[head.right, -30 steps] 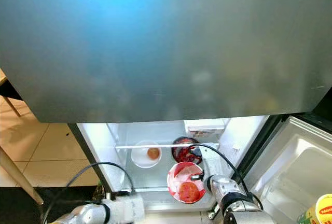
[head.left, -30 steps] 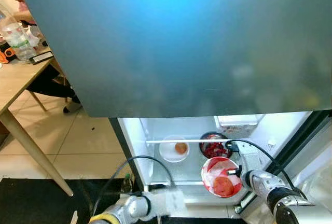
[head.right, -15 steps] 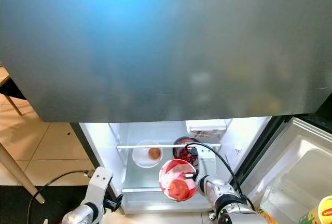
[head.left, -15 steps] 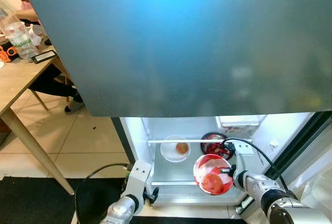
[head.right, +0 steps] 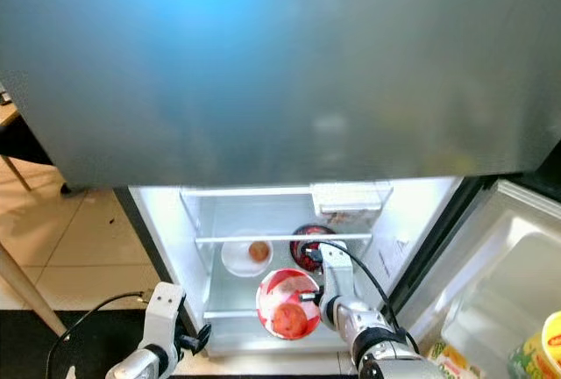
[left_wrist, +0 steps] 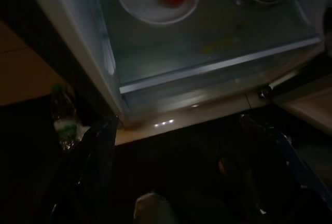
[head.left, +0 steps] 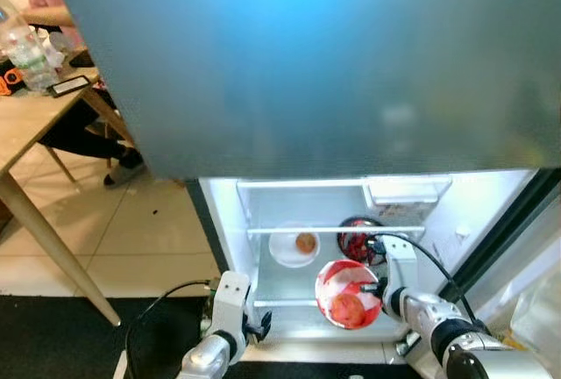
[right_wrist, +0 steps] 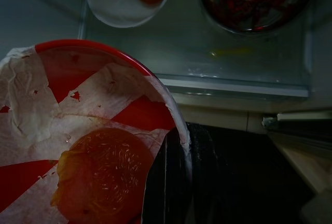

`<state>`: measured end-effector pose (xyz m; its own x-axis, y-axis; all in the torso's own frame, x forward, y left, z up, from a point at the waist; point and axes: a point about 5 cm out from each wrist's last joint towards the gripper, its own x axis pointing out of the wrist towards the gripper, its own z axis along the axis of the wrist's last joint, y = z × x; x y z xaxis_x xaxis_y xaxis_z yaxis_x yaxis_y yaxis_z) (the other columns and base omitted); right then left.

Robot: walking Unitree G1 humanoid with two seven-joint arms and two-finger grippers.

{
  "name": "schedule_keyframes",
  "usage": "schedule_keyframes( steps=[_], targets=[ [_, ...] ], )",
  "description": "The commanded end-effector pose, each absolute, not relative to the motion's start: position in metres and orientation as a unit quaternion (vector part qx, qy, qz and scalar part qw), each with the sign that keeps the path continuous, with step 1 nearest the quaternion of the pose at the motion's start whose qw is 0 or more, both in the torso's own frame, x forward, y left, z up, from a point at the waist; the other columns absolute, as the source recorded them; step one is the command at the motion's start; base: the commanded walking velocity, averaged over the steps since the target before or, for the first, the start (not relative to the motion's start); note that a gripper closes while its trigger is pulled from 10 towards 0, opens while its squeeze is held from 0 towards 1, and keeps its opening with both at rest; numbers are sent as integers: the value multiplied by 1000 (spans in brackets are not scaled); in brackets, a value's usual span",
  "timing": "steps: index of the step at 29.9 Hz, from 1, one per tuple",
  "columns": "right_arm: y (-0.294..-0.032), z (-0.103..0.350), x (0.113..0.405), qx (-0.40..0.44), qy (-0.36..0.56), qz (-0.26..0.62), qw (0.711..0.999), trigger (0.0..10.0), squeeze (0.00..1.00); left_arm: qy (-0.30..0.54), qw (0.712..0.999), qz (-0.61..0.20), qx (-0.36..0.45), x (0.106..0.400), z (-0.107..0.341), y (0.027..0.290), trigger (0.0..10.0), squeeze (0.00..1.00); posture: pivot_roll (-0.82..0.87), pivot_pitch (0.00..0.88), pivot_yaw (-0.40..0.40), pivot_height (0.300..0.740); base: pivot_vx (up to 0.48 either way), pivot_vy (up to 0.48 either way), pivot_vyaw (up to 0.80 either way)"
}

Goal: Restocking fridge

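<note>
Black fingers of the left gripper [left_wrist: 179, 182] stand spread apart with nothing between them, low before the fridge [head.left: 223, 221], where a second ago that arm lay lower and blurred at the bottom edge. Over by the far-left table [head.left: 26, 125] a person [head.left: 53, 19] sits. Inside the lit compartment, a white bowl [head.left: 294, 247] with an orange fruit rests on the glass shelf [right_wrist: 244, 63], a dark bowl of red food [head.left: 358, 240] beside it. In front of that, the right gripper [right_wrist: 179, 177] pinches the rim of the red bowl [head.left: 348, 294], which holds a round orange-red piece on torn paper. It has drifted left and inward from where it hung before, now level with the shelf's front edge; I'd judge it nearly ready to slide onto the bare glass in front of the two bowls
</note>
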<state>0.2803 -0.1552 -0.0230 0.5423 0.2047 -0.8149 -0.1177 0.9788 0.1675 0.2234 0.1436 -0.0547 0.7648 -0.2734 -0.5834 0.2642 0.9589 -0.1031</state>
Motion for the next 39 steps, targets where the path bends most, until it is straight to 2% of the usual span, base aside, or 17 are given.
schedule_keyframes(
  steps=[1,17,22,24,28,32,39],
  targets=[
    [-150,-16,288,49,453,103,884,10000,0,309,939,-152,-1,222,-55,142,10000,0,-30,21,21,620,0,0,0],
    [-147,7,310,32,434,140,890,10000,0,267,946,-185,6,235,-43,127,10000,0,-34,19,18,555,0,0,0],
    [-148,16,317,19,429,170,887,10000,0,257,947,-190,7,237,-41,126,10000,0,-34,19,18,555,0,0,0],
    [-155,29,324,-21,441,205,873,10000,0,249,949,-195,9,239,-39,125,10000,0,-34,19,18,555,0,0,0],
    [-157,34,328,-23,438,209,874,10000,0,246,950,-194,7,240,-38,126,10000,0,-36,16,18,555,0,0,0],
    [-160,52,339,-12,422,229,877,10000,0,238,952,-192,3,242,-36,126,10000,0,-36,16,18,555,0,0,0],
    [-152,103,368,60,359,250,898,10000,0,228,953,-199,0,245,-33,121,10000,0,-39,15,17,555,0,0,0]
  ],
)
